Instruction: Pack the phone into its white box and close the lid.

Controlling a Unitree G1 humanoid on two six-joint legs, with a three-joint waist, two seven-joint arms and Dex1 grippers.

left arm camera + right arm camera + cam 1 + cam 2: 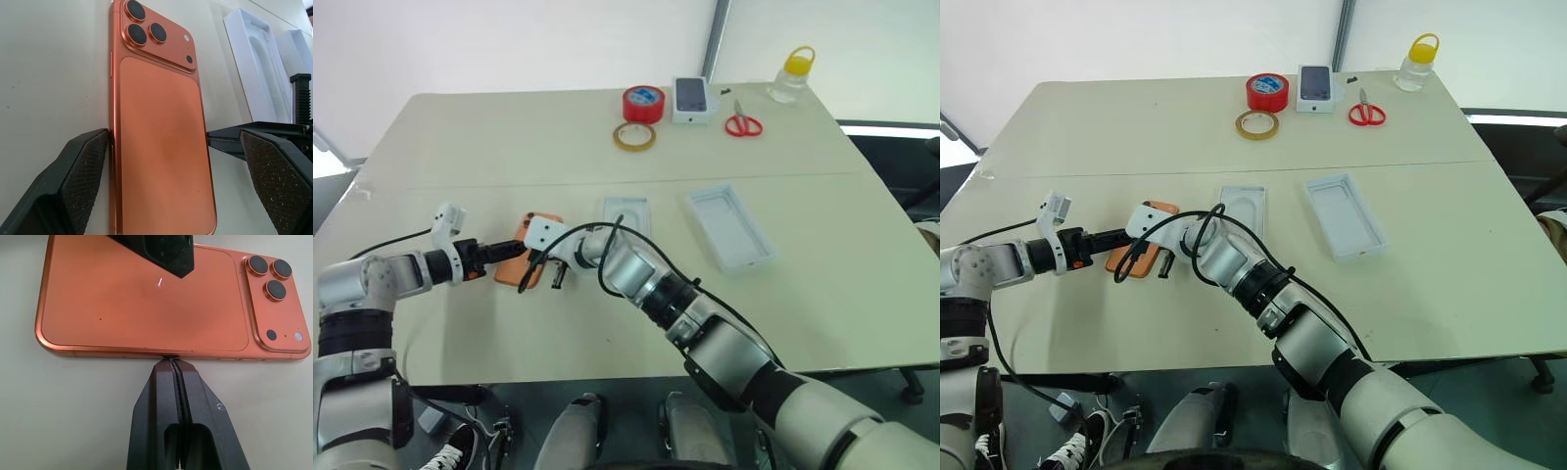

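Observation:
The orange phone (161,137) lies flat on the table with its back up, its three-lens camera block at the far end. My left gripper (512,251) is open, one finger (80,181) on each side of the phone's near half, close to its long edges. My right gripper (172,361) is shut and empty, its tip against the phone's long side edge. The white box (626,213), a shallow tray with an oval outline on its floor, lies just right of the phone. The lid (729,227) lies further right, its pale inner face up.
At the table's far side are a red tape roll (644,103), a yellowish tape ring (634,136), a small white box with a dark phone picture (691,99), red scissors (743,124) and a yellow-capped bottle (793,75). My right forearm crosses the near middle of the table.

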